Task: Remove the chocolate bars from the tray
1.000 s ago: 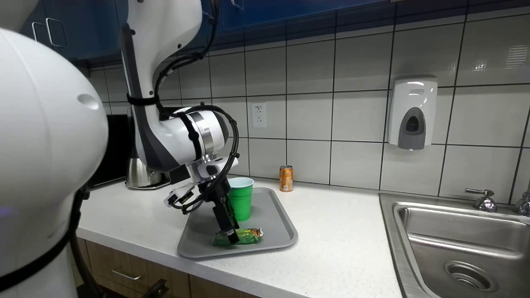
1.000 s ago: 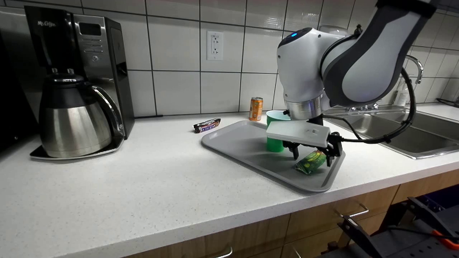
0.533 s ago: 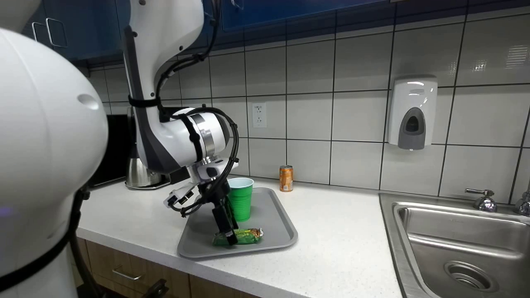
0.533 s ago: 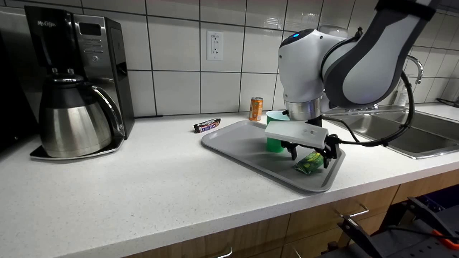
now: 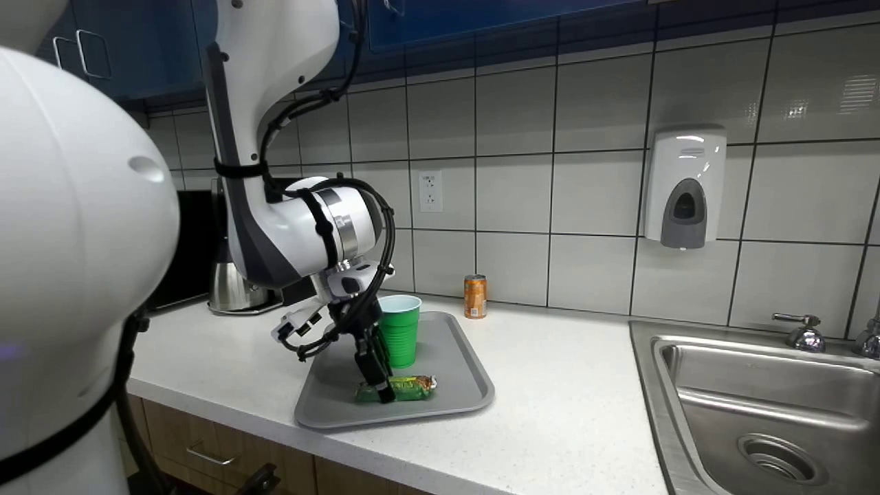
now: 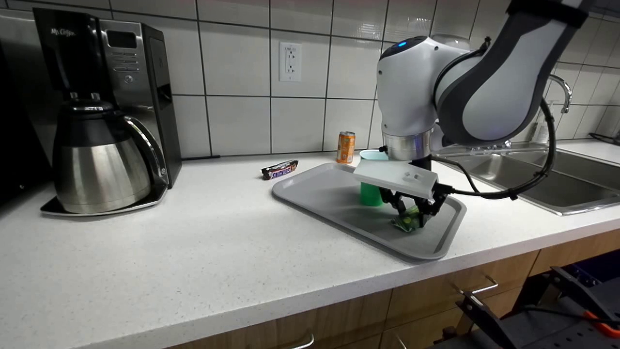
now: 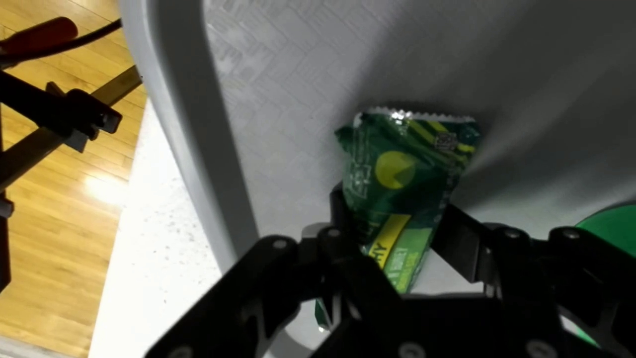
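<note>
A chocolate bar in a green wrapper [image 7: 397, 179] lies on the grey tray [image 5: 447, 357], close to the rim on the counter-edge side. My gripper [image 7: 395, 219] reaches down over it and is shut on the bar, with its dark fingers [image 7: 459, 241] pressed against both long sides. In the wrist view the printed far end sticks out past the fingertips, and the gripper's linkage covers much of the near end. Both exterior views show the gripper [image 6: 411, 216] low at the tray surface, the bar's end [image 5: 414, 388] showing beside it. A Snickers bar [image 6: 280, 169] rests on the counter outside the tray.
A green cup [image 5: 399, 333] stands on the tray just behind the gripper. Behind the tray is an orange can [image 5: 475, 296] by the wall. A coffee maker with a steel carafe [image 6: 101, 165] occupies one end of the counter, a sink [image 5: 777, 412] the opposite end.
The jaws have drawn together from wide apart onto the green bar. The bar has shifted slightly toward the cup and looks squeezed. The arm has hardly moved.
</note>
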Available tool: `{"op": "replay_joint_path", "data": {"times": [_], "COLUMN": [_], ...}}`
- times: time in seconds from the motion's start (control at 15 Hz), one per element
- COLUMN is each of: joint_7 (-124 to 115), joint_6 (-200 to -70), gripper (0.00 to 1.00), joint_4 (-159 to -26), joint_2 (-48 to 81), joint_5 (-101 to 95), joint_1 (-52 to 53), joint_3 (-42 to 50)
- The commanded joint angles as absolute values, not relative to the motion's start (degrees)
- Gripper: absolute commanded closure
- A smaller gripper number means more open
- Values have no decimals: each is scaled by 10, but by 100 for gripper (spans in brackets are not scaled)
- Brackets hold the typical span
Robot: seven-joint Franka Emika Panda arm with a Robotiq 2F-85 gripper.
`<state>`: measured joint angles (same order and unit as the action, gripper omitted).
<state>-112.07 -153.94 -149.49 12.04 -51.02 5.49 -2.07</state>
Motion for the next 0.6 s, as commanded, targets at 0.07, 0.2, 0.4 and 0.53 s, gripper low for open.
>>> {"op": "replay_joint_path", "data": {"times": [0.07,0.2,0.4,0.53], "joint_7": [-1138,-1138,-1138,-1138], "joint_6": [-1550,-1549,-1546,-1544], "gripper": [83,83,83,83], "joint_4": [-1506,-1510,-1518,-1524], "joint_2": [110,102,86,73], "joint_5": [-519,-517,-514,-512], "joint_1": [54,54,56,57], "joint_3": [-15,-17,-20,-22]}}
